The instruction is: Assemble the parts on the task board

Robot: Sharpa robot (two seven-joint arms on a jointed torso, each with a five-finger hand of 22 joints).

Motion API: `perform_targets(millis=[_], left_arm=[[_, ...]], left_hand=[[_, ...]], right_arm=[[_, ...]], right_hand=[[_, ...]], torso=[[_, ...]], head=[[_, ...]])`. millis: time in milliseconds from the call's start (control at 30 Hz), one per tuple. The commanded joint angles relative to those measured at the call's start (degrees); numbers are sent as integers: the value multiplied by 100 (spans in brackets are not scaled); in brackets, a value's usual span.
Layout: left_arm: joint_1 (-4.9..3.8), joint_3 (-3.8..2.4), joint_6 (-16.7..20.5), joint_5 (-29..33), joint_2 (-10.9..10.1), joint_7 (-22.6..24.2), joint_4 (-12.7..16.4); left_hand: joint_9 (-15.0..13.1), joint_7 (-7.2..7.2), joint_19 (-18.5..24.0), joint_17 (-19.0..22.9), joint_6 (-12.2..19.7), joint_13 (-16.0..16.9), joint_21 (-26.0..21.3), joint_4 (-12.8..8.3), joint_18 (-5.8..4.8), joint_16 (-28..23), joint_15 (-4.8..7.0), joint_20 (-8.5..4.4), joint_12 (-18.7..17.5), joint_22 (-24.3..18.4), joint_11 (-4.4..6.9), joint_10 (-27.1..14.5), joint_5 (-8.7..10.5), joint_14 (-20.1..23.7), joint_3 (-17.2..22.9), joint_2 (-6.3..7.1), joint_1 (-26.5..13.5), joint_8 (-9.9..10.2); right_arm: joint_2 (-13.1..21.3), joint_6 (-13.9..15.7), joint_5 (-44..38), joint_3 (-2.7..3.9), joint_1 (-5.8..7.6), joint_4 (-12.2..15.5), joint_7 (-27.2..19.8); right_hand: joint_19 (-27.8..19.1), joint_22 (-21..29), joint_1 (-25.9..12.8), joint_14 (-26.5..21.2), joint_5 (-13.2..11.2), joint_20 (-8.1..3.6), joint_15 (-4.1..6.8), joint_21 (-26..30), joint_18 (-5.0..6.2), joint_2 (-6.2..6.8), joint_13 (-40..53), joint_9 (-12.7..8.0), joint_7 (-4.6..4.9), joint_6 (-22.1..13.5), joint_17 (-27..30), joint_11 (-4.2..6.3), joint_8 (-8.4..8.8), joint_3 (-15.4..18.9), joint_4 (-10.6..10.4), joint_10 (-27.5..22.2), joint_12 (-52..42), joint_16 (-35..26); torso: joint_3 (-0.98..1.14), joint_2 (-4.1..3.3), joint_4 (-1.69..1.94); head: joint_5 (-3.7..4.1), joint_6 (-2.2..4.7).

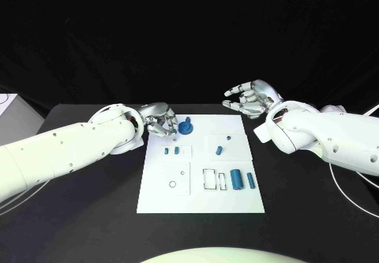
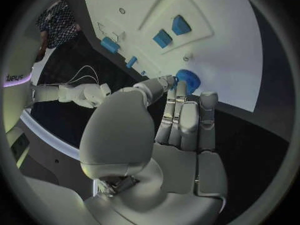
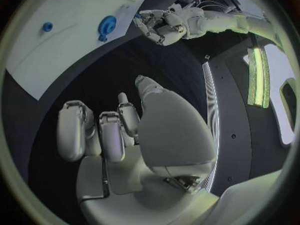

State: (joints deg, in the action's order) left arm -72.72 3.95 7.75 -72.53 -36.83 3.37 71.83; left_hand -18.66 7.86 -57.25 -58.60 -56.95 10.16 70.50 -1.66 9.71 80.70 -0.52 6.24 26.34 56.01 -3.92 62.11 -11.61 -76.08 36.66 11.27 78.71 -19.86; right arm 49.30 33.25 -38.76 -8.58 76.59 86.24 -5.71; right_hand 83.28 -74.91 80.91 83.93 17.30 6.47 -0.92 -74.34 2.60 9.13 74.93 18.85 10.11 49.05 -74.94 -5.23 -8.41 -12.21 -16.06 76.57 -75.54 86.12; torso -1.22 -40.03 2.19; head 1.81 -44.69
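The task board (image 1: 201, 189) is lying in the middle of the black table (image 1: 79, 219). A round blue part (image 1: 185, 128) is standing at the board's far left corner. The left hand (image 1: 160, 121) is being held just beside that part, on its left; in the left wrist view the fingertips (image 2: 178, 87) are reaching the blue part's edge (image 2: 187, 80). A small blue piece is being pinched between them. The right hand (image 1: 253, 98) is being held above the table beyond the board's far right corner, fingers curled loosely inward, nothing being grasped.

Further blue pieces are lying on the board: two small ones (image 1: 178, 150) near the left middle, two small cylinders right of centre, two cylinders (image 1: 236, 179) toward the near right.

Judged step: a small blue piece is being carried in the left fingertips to the small peg beside the round part. For this to be done well, the piece should be kept steady, lined up with the peg, and the small pieces nearby left undisturbed. The right hand should be kept apart from the board.
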Motion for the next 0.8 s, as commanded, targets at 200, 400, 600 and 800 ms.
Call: perform_targets(millis=[200, 400, 600, 800], left_arm=[[-2, -6, -501, 115, -54, 35, -74], [1, 44, -509, -61, 36, 21, -207], [29, 67, -422, -113, 129, 71, -305], [47, 78, -397, -138, 205, 83, -370]], left_hand=[[-7, -9, -4, 0, -49, -8, 5, -4, -118, 37, 9, 26, -45, 16, -4, 54, -29, -31, -41, 1, -55, 39], [-8, -11, -7, 9, -53, -9, 5, -5, -119, 35, 10, 27, -51, 18, -3, 58, -27, -28, -43, 1, -57, 41], [-10, -13, -9, 1, -55, -9, 5, -7, -119, 38, 11, 27, -58, 20, -1, 63, -26, -32, -42, -2, -56, 43], [-10, -13, -10, -3, -56, -9, 5, -7, -119, 39, 11, 27, -60, 21, -1, 65, -26, -34, -42, -3, -56, 44]], right_arm=[[-2, -25, -24, 1, -2, -11, -60], [-9, -25, -24, 1, -2, -14, -60], [-9, -23, -24, 1, -2, -10, -59], [-8, -22, -24, 1, -2, -4, -56]], right_hand=[[-10, -473, -20, 393, 39, -19, 45, 15, 98, 38, 57, -6, -14, 7, -696, 29, -32, -21, -5, 7, 5, -24], [-10, -473, -20, 393, 39, -19, 45, 15, 98, 38, 57, -6, -14, 7, -696, 29, -32, -21, -5, 7, 5, -24], [-10, -473, -20, 393, 39, -19, 45, 15, 98, 38, 57, -6, -14, 7, -696, 29, -32, -21, -5, 7, 5, -24], [-10, -473, -20, 393, 39, -19, 45, 15, 98, 38, 57, -6, -14, 7, -696, 29, -32, -21, -5, 7, 5, -24]], torso=[[-2, 9, 15], [-5, -11, -13], [-5, -14, -8], [-3, -8, -1]], head=[[-33, -17], [-60, -12], [-49, -22], [-43, -39]])
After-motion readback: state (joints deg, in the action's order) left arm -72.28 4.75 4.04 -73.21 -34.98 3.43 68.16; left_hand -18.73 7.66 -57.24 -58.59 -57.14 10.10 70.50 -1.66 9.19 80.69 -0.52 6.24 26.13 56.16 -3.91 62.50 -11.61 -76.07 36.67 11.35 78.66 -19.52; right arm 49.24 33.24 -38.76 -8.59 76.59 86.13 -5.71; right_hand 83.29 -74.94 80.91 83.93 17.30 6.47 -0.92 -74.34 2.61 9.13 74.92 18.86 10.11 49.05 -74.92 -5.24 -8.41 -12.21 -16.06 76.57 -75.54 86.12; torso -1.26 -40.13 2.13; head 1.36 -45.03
